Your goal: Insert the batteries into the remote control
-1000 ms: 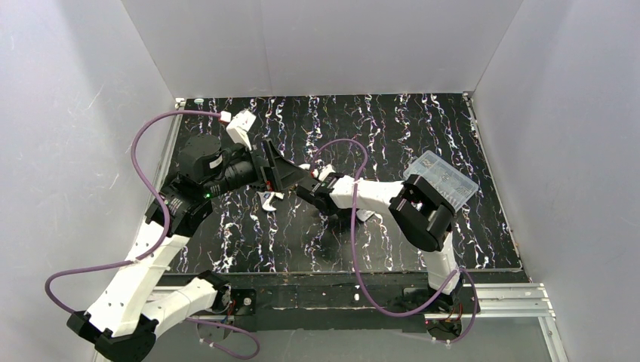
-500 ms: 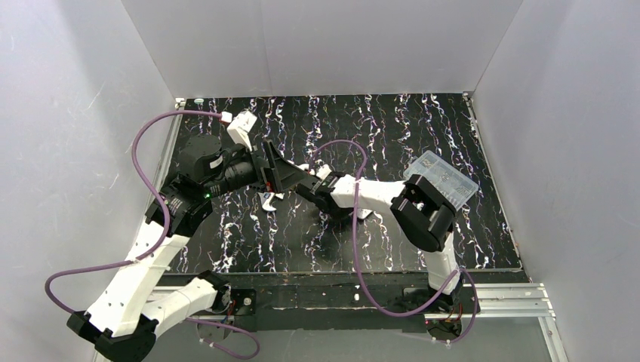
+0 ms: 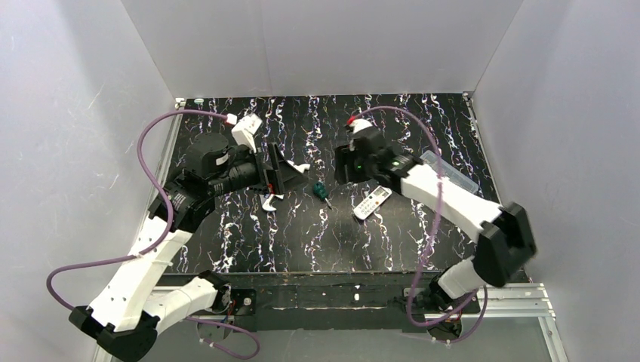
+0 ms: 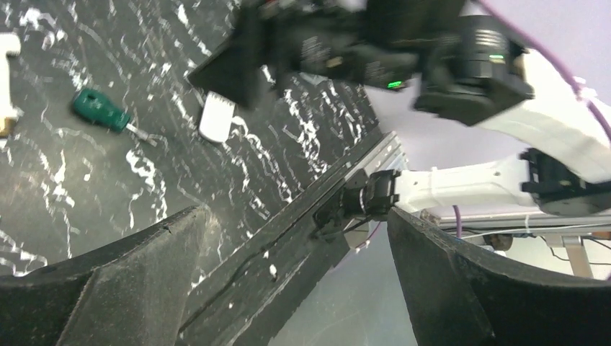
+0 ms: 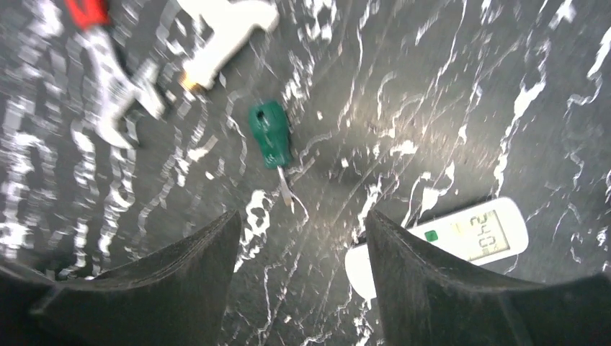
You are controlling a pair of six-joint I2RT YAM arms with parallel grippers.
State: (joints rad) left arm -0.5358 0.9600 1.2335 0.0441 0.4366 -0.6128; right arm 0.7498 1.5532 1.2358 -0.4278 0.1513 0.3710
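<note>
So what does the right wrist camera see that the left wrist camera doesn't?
Only the right wrist view shows the numbers on the display of the remote, and a blurry silver tool. Only the left wrist view shows the right arm and the front edge of the table. Both show the green screwdriver, the remote and the white fitting.

Top view: high behind bases, down on black white-veined surface (image 3: 423, 113). Wrist views: close, oblique; all three share green-handled screwdriver (image 3: 321, 191) (image 4: 101, 112) (image 5: 271, 134) ahead of right end effector (image 5: 301, 223).
</note>
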